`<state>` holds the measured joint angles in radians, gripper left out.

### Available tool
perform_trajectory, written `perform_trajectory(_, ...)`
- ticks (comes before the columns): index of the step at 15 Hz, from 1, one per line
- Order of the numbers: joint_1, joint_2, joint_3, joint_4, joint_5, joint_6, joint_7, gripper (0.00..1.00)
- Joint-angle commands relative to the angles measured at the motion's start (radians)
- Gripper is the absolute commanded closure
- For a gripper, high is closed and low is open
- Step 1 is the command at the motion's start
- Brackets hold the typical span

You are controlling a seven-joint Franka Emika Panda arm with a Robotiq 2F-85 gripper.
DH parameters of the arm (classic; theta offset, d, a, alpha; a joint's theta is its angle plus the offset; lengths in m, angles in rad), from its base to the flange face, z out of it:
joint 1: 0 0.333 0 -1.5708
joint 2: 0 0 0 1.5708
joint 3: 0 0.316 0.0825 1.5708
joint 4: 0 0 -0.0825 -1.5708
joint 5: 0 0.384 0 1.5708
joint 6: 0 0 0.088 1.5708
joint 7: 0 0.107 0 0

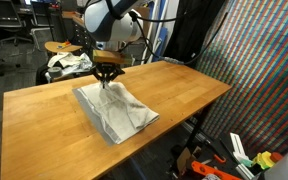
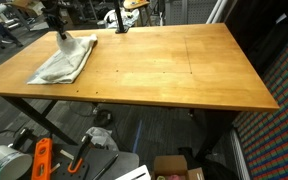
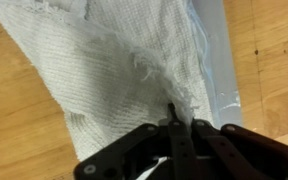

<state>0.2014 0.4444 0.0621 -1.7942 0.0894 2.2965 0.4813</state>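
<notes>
Shut tight at the gripper (image 3: 174, 125), pinching a raised ridge of the white woven cloth (image 3: 114, 70). Tented up at that spot, being gripped at one point only from straight above. Elsewhere slack, so lying rumpled and flat on the wooden table (image 1: 44, 110), close to one edge.

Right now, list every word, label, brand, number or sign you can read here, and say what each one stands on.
No text can be read in any view.
White cloth, pinched in the shut gripper: plain weave, no tag or print showing.
Wooden table: bare wood, no markings.
Cardboard box under the table: any marks are too small and blurred to read.
</notes>
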Motion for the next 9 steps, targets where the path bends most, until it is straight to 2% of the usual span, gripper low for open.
perform_trajectory(1,0.017,0.045,0.012,0.093,0.069,-0.019,0.075,0.98)
perform_trajectory(7,0.003,0.136,0.025,0.242,0.209,-0.031,0.149,0.99)
perform_trajectory(8,-0.015,0.145,0.043,0.254,0.253,-0.011,0.121,0.99)
perform_trajectory(9,0.012,0.108,0.015,0.182,0.198,-0.003,0.124,0.96)
